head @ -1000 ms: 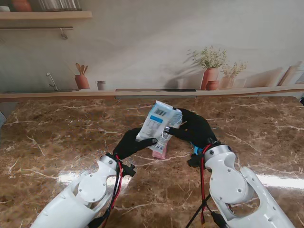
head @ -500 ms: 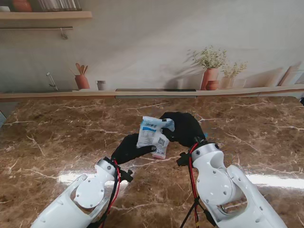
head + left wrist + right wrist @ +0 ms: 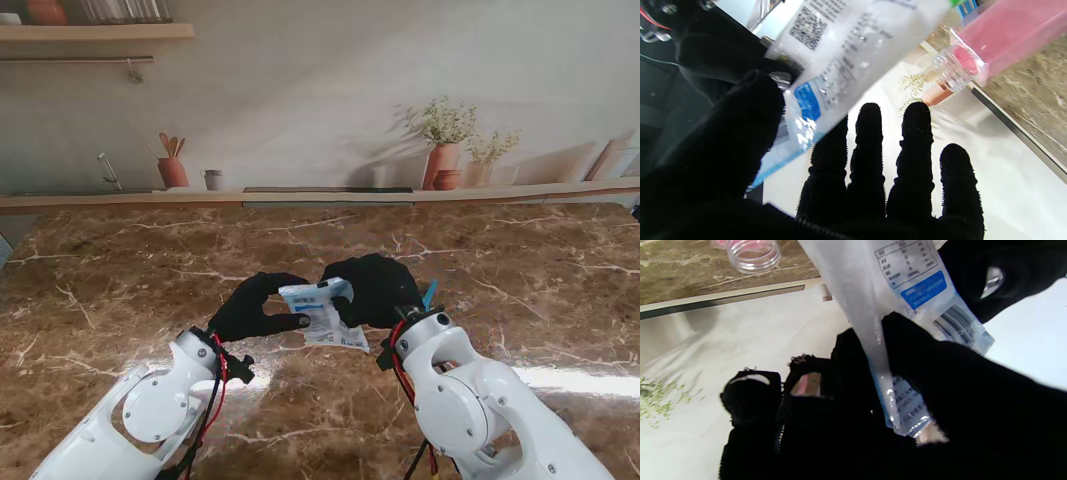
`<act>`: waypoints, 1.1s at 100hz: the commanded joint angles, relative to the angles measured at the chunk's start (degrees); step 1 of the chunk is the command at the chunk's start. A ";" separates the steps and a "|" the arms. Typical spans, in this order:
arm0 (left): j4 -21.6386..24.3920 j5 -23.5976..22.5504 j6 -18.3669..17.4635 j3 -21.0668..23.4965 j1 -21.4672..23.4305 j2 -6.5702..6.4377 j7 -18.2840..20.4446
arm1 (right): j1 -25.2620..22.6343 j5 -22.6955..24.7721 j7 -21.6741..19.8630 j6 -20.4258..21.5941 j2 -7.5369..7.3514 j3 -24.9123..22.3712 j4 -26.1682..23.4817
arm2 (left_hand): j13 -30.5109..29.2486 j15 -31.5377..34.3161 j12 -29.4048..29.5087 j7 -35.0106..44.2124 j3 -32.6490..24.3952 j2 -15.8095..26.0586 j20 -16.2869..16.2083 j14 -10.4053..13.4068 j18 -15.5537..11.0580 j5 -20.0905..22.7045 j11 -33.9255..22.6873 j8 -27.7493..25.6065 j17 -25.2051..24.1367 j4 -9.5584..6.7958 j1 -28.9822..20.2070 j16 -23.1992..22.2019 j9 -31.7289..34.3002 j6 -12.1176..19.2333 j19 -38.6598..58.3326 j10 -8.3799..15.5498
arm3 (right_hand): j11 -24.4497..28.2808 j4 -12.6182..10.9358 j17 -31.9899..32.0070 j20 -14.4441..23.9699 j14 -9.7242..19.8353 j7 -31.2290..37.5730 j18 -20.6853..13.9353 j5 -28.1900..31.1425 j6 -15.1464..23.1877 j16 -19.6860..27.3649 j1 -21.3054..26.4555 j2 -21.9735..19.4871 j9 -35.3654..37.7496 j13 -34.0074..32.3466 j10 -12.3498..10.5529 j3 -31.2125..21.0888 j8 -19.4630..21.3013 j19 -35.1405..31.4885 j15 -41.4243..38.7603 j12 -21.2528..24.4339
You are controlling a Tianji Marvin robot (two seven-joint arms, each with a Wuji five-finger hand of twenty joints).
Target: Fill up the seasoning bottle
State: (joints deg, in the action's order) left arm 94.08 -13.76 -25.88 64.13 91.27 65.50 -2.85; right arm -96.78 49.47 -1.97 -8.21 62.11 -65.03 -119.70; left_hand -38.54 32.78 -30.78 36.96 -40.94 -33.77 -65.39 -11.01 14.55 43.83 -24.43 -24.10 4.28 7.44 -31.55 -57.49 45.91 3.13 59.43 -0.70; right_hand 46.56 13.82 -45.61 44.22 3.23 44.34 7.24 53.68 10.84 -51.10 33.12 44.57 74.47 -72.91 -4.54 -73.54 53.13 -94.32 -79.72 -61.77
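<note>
Both black-gloved hands hold a white and blue seasoning pouch (image 3: 322, 312) over the middle of the marble table (image 3: 110, 290). My left hand (image 3: 255, 305) pinches its left edge; my right hand (image 3: 372, 290) grips its right side. The pouch lies tilted, nearly flat. It hides the bottle from the stand's view. The left wrist view shows the pink bottle (image 3: 977, 53) with a clear open neck just beyond the pouch (image 3: 846, 50), past my left hand (image 3: 873, 166). In the right wrist view the bottle's neck (image 3: 751, 251) sits off to the side of the pouch (image 3: 893, 290) held in my right hand (image 3: 840, 406).
A low ledge (image 3: 330, 196) runs along the table's far edge. Behind it the wall backdrop shows terracotta vases (image 3: 443, 160) with plants at the right and a small pot (image 3: 172, 172) at the left. A shelf (image 3: 90, 32) hangs at the upper left.
Both hands have drawn the pouch nearer to me. It has tipped from nearly upright to nearly flat. The pink bottle seen under it a second ago is now covered.
</note>
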 commanded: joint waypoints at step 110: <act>-8.64 16.93 2.40 -3.10 1.19 -3.94 21.98 | -9.03 -13.39 10.82 4.91 2.31 2.94 12.87 | -17.54 21.00 -20.89 25.00 -5.98 14.85 -5.00 -4.09 2.33 8.23 -11.92 -27.83 13.15 5.92 -27.29 -6.99 18.79 8.98 23.74 3.43 | -13.19 3.36 -1.43 -3.37 -0.77 9.59 -1.78 -1.22 3.40 10.78 1.65 3.62 2.42 -1.63 -1.64 7.88 -19.51 6.02 32.07 19.78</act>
State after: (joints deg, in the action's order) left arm 86.59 3.69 -24.44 61.46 92.48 61.51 18.84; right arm -106.29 37.13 11.06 -2.79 64.13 -62.77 -108.11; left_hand -56.48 54.85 -51.72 51.74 -42.77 -25.71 -69.72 -13.75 17.53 47.73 -37.65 -45.54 18.41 16.34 -50.00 -64.53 63.45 -3.43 82.43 -3.08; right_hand 31.38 15.47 -46.17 41.97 1.09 52.23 6.43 51.04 12.83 -38.94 32.57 47.30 74.35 -71.74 -4.75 -63.74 34.51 -85.12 -45.77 -40.45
